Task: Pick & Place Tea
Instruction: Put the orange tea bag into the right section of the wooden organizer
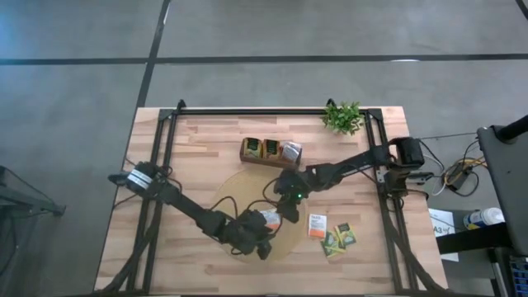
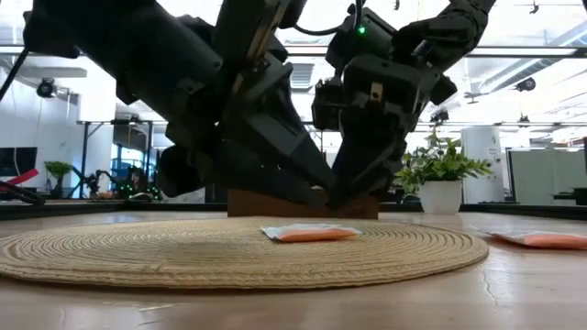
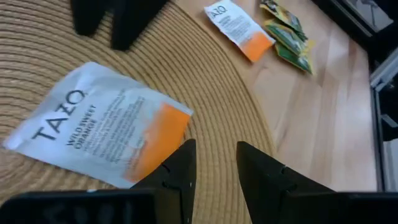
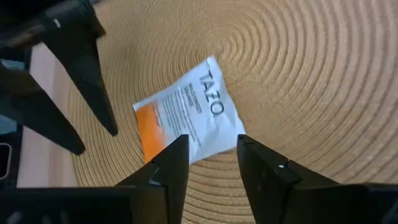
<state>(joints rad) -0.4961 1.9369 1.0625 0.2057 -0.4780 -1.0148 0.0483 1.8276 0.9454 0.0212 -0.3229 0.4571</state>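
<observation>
While tray slots hold some tea, one sachet lies on the mat beneath both grippers, left gripper and right gripper, fingers apart, empty; others wait.

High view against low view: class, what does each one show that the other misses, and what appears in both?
Only the high view shows the sachets in the dark tray and the yellow and green sachets lying on the table. Only the low view shows the room behind, with its windows and ceiling lights. Both show the round mat, the white and orange sachet on it, the plant, and the left hand and right hand above the mat.
</observation>
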